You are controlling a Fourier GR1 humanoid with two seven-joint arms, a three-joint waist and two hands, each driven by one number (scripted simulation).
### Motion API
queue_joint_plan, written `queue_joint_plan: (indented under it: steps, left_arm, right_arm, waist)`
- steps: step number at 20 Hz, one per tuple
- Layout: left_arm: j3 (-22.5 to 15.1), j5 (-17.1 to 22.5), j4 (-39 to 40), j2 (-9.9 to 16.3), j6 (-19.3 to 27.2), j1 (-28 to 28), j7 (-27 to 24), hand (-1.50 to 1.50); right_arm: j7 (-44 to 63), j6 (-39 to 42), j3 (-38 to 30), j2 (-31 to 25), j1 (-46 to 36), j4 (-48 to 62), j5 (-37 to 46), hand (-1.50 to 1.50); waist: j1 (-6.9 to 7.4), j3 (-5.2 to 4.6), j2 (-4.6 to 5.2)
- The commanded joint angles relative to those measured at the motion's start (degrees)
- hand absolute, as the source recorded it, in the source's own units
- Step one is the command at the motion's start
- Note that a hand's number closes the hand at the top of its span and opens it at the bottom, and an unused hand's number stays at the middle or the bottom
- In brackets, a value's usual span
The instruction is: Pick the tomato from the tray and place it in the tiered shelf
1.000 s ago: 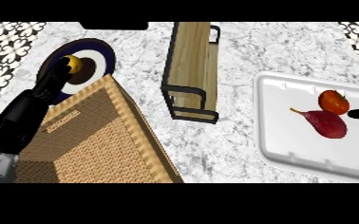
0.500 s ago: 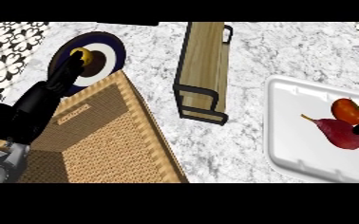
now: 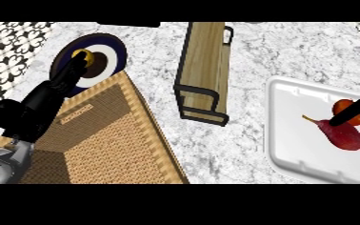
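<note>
White-and-grey marble counter [image 3: 246, 66] fills the view from the near edge to the far edge. Nearest, at the left, lies an open woven brown basket [image 3: 105, 143] with raised sides, running from the near edge up toward the plate. Over its left side comes the left hand [image 3: 67, 81], black, its fingers straight and close together, stretched toward the far left; the fingertips [image 3: 83, 59] lie over a dark blue plate [image 3: 112, 47] with a white ring and a brown middle, and a small yellow thing [image 3: 83, 53] sits at the fingertips. I cannot tell whether the fingers touch it.

At the near right sits a white tray [image 3: 295, 138] with a raised rim, cut off by the right edge. On it lie a dark red pointed vegetable [image 3: 341, 134] with a thin stalk and, just beyond and touching it, the tomato [image 3: 342, 106], orange-red and partly hidden. Only one thin black finger of the right hand [image 3: 346, 117] shows, slanting in from the right edge across the tomato and the red vegetable; how that hand stands cannot be told.

Farther off, between basket and tray, the tiered shelf [image 3: 205, 66] of pale wood with a black frame stretches toward the far edge, well apart from the tomato.
</note>
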Motion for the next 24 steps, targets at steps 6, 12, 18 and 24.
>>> queue_joint_plan:
  steps: [6,12,18,24]
  left_arm:
    - [-5.36,0.83,4.89,-6.29,1.33,7.04,-0.75,0.00]
    - [-4.86,0.84,4.74,-5.46,2.30,7.56,-0.19,0.00]
    - [-4.89,0.48,5.32,-5.15,2.33,8.88,-1.57,0.00]
    - [-5.02,0.83,4.71,-5.55,2.90,9.09,-1.07,0.00]
  right_arm:
    - [11.93,3.78,4.15,5.70,-8.15,10.16,0.50,-1.50]
    - [11.35,4.61,7.79,6.42,-11.40,15.84,3.35,-1.50]
    - [8.66,5.89,9.08,7.81,-14.57,21.74,3.99,-1.50]
    - [5.44,6.16,10.52,10.02,-15.43,26.35,4.68,-1.50]
  waist:
    - [-1.02,-2.01,0.84]
    - [-2.12,-1.97,0.56]
    - [-2.56,-1.93,0.79]
    - [-3.90,-1.84,0.60]
